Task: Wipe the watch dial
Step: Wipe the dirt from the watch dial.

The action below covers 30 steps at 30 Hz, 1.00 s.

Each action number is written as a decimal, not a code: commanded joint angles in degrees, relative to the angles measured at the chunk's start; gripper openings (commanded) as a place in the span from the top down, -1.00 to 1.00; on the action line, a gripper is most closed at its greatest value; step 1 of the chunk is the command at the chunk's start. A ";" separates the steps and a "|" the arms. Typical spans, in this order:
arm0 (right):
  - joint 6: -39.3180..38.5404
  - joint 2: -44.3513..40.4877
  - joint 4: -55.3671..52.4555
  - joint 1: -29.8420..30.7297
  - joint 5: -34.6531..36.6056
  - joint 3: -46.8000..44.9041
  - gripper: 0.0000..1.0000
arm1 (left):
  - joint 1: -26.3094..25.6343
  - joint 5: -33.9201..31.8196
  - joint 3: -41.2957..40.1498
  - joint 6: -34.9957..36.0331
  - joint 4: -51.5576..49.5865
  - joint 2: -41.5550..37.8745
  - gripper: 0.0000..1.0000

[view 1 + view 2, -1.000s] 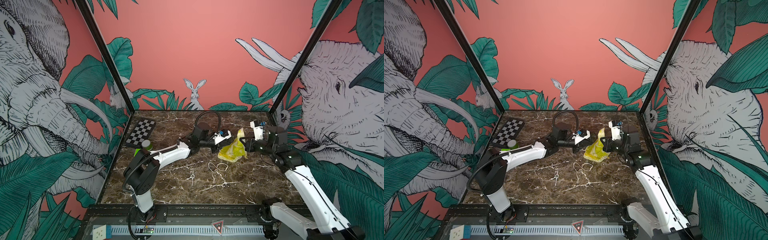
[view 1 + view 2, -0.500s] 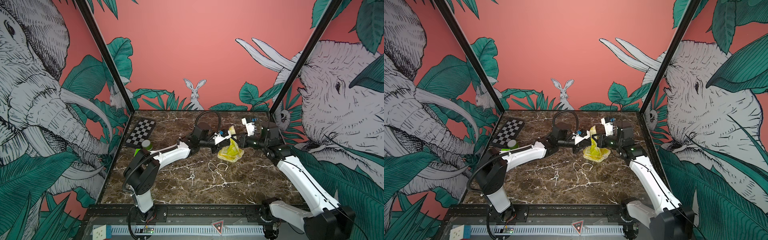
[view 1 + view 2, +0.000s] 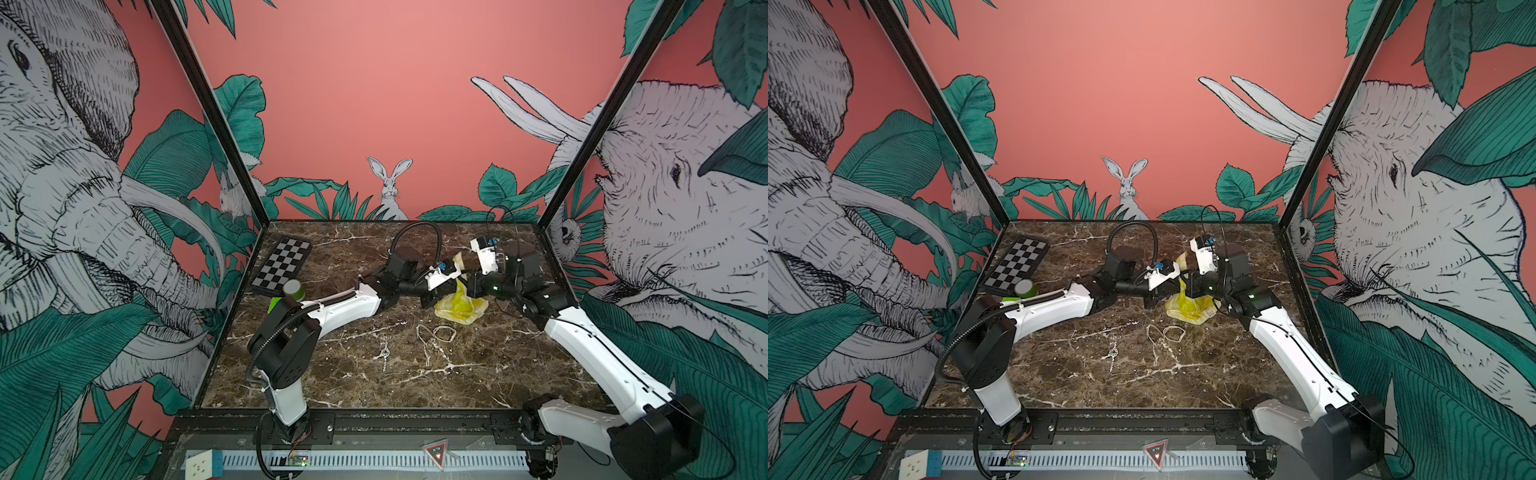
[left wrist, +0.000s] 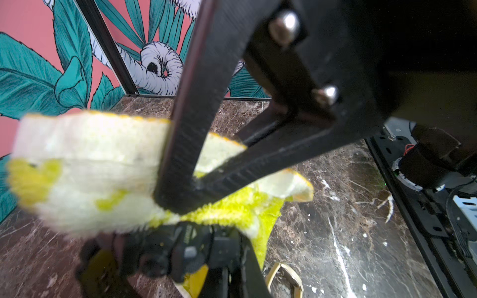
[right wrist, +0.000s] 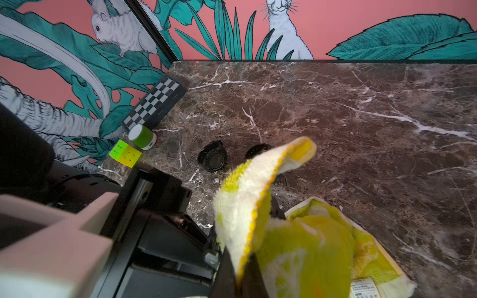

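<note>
the right gripper pinches the yellow cloth (image 5: 296, 245) under a raised corner, the left gripper (image 4: 178, 198) holds the black watch by its strap. the watch (image 5: 213, 160) is held up close to the cloth. it looks small, rigid and likely to slide — the soft cloth should press lightly on the dial.
</note>
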 commanded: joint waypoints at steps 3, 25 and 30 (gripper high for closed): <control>-2.04 2.67 -6.06 1.01 4.58 -1.57 1.00 | -0.85 2.69 0.82 1.81 8.26 -4.30 1.00; -1.56 -0.49 -9.89 -3.63 8.56 -1.86 1.00 | -0.85 1.76 -4.49 3.14 6.88 -9.05 1.00; -1.63 -3.57 -11.47 -7.99 7.09 -0.90 1.00 | -0.85 0.71 -8.85 4.37 5.17 -11.87 1.00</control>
